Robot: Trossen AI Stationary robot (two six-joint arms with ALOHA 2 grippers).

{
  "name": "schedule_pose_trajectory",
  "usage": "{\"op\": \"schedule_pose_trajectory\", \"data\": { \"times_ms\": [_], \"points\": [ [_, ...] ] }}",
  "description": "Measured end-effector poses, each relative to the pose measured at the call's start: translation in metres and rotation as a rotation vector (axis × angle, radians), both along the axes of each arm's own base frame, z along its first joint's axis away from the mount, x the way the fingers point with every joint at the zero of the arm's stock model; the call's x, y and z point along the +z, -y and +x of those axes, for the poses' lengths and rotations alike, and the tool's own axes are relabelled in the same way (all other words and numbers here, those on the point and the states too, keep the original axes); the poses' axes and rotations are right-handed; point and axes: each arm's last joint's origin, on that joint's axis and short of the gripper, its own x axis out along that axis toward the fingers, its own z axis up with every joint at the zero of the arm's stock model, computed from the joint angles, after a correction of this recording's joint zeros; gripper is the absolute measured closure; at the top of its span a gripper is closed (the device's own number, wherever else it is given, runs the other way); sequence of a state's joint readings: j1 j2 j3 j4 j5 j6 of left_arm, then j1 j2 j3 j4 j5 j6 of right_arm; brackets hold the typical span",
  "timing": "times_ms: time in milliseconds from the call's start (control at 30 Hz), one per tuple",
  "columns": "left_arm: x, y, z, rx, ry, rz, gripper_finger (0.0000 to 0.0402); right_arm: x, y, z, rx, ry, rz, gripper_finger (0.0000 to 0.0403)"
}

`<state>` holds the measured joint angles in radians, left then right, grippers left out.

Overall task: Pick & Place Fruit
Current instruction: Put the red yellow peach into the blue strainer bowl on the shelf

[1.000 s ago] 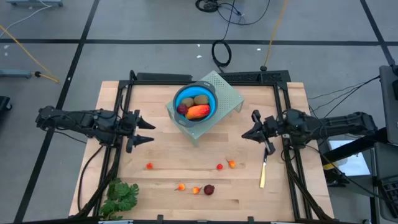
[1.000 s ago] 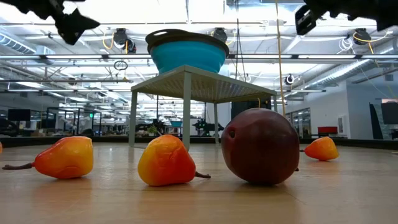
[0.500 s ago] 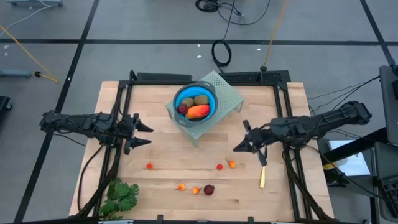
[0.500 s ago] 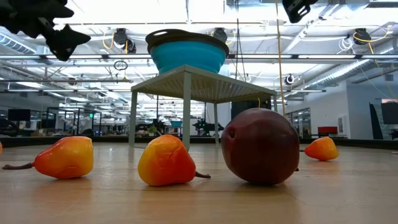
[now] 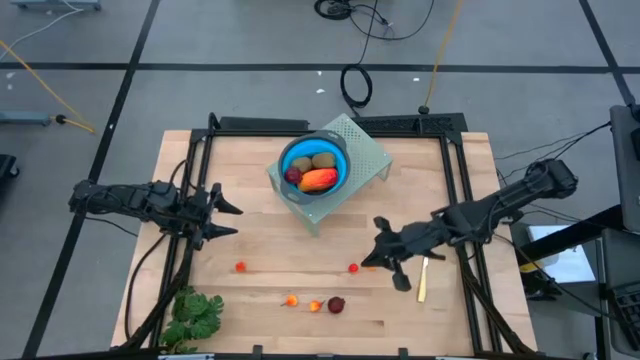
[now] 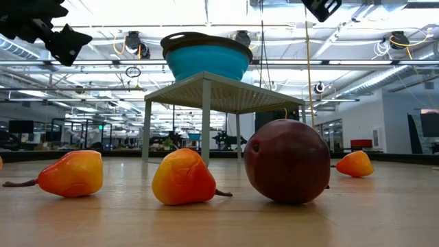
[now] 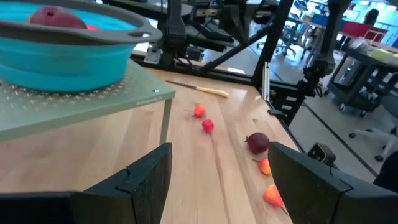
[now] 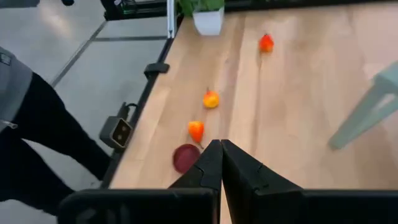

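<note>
A blue bowl (image 5: pixel 313 165) stands on a pale green stand (image 5: pixel 365 152) at the table's far middle. It holds an orange-red piece, two brown-green ovals and a dark red ball. Loose fruit lies toward the near edge: a dark red ball (image 5: pixel 336 304), three orange pieces (image 5: pixel 290 299) (image 5: pixel 316 305) and two small red ones (image 5: pixel 240 266) (image 5: pixel 353 267). My right gripper (image 5: pixel 374 256) is shut and empty, hovering near the right-hand red piece; its wrist view looks down on the dark red ball (image 8: pixel 185 157). My left gripper (image 5: pixel 228 220) hangs open and empty at the table's left.
A yellow-handled knife (image 5: pixel 422 280) lies just right of my right gripper. A green leafy bunch (image 5: pixel 195 315) sits at the near left corner. Black frame rails (image 5: pixel 195 180) run along both sides of the table. The stand's legs (image 6: pixel 206 116) rise behind the loose fruit.
My right gripper has swung from the table's right side toward the middle and the near edge, over the loose fruit, tipping its fingers downward; it has stayed shut. My left gripper has sunk a little and drawn slightly toward the left edge, still open.
</note>
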<state>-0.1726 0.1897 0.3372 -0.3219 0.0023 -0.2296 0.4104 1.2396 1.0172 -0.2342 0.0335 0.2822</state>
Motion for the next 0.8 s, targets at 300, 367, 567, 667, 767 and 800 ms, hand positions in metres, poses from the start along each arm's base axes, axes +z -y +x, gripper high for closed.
{"op": "schedule_pose_trajectory", "data": {
  "times_ms": [300, 367, 567, 667, 767, 800],
  "points": [
    [-0.003, 0.000, -0.001, 0.008, -0.032, 0.018, 0.0135, -0.002, -0.026, 0.021, -0.035, -0.189, 0.006, 0.0403],
    [-0.004, -0.001, -0.001, 0.028, -0.038, 0.023, 0.0135, -0.007, -0.029, 0.025, -0.053, -0.226, 0.013, 0.0403],
    [-0.005, -0.002, -0.001, 0.066, -0.038, 0.057, 0.0135, -0.022, -0.031, 0.032, -0.175, -0.323, 0.045, 0.0403],
    [-0.004, -0.002, -0.001, 0.066, -0.037, 0.060, 0.0135, -0.026, -0.031, 0.032, -0.211, -0.354, 0.056, 0.0403],
    [-0.004, -0.002, -0.001, 0.064, -0.036, 0.065, 0.0135, -0.027, -0.030, 0.031, -0.219, -0.370, 0.055, 0.0403],
    [-0.004, -0.002, -0.001, 0.063, -0.033, 0.067, 0.0135, -0.027, -0.030, 0.032, -0.219, -0.367, 0.056, 0.0403]
  ]
}}
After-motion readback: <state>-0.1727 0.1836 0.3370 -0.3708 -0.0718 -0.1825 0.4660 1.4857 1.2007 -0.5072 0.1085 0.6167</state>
